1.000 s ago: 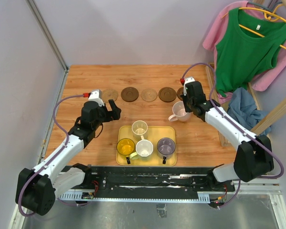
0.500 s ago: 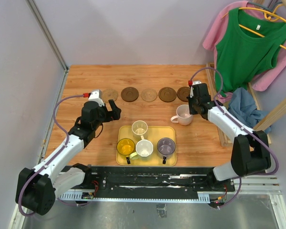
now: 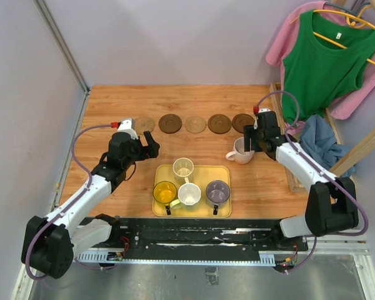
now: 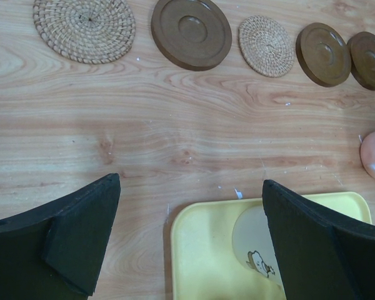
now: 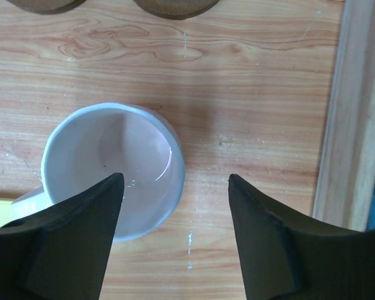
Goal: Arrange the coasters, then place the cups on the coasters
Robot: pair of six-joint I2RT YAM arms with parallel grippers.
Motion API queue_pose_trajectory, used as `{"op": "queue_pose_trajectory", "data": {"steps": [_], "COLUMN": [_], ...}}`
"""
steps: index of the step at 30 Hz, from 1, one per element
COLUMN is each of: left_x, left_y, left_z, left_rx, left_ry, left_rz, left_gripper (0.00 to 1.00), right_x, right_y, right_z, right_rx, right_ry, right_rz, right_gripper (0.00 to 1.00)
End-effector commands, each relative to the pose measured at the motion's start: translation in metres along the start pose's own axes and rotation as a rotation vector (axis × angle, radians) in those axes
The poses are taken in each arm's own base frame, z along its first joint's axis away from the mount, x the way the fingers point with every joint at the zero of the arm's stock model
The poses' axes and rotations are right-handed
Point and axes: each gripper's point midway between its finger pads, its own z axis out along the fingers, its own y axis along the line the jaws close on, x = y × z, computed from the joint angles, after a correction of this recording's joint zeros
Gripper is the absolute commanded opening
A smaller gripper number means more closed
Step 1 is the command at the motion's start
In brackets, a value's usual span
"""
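Five coasters [image 3: 195, 124] are lying in a row across the far counter [image 3: 112, 100]. I am hovering my right pincer [image 5: 173, 187], jaws apart, astride the pink cup [image 3: 241, 150], which is sitting beside them, on none. Four cups [image 3: 189, 194] are waiting in the tray [image 3: 224, 170]. My left pincer [image 4: 190, 187] is gaping wide.

Bright, even overhead light; shadows soft, faint; small glint inside pink cup [image 5: 106, 156]; wrist views sharp.

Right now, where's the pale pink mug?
In the top view, the pale pink mug stands on bare wood at right, off the far right corner of the yellow rectangular tray and short of the rightmost dark brown round coaster.
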Motion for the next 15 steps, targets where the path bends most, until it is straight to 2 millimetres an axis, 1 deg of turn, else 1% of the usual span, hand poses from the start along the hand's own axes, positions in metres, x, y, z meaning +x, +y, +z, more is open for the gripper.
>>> {"op": "queue_pose_trajectory", "data": {"steps": [1,3,5,6,8,9,12,14,15], "left_x": [0.001,0.000,0.000,0.000,0.000,0.000,0.002,0.002,0.003], "left_y": [-0.005,-0.006,-0.006,-0.007,-0.008,-0.008,-0.008,-0.008,-0.008], "left_z": [0.002,0.003,0.003,0.003,0.003,0.003,0.003,0.003,0.002], "left_rx": [0.027,0.030,0.034,0.036,0.042,0.045,0.049,0.050,0.050], "left_ry": [-0.013,-0.016,-0.014,-0.014,-0.014,-0.013,-0.010,-0.011,-0.012], "left_rz": [-0.007,-0.008,-0.008,-0.007,-0.009,-0.008,-0.009,-0.012,-0.011], "left_gripper": [1.00,1.00,1.00,1.00,1.00,1.00,1.00,1.00,1.00], "right_x": [-0.013,-0.023,-0.031,-0.034,-0.039,-0.041,-0.040,-0.037,-0.036], "right_y": [-0.005,0.003,0.017,0.031,0.050,0.055,0.073,0.085,0.091], "right_z": [-0.027,-0.043,-0.058,-0.064,-0.071,-0.073,-0.067,-0.059,-0.054], "right_rx": [0.062,0.082,0.084,0.067,0.057,0.080,0.106,0.111,0.103], "right_ry": [-0.080,-0.140,-0.193,-0.219,-0.247,-0.254,-0.216,-0.183,-0.169], "right_rz": [0.048,0.043,0.033,0.014,-0.012,-0.025,-0.080,-0.125,-0.146], "right_gripper": [0.71,0.75,0.77,0.78,0.79,0.79,0.77,0.71,0.65]}}
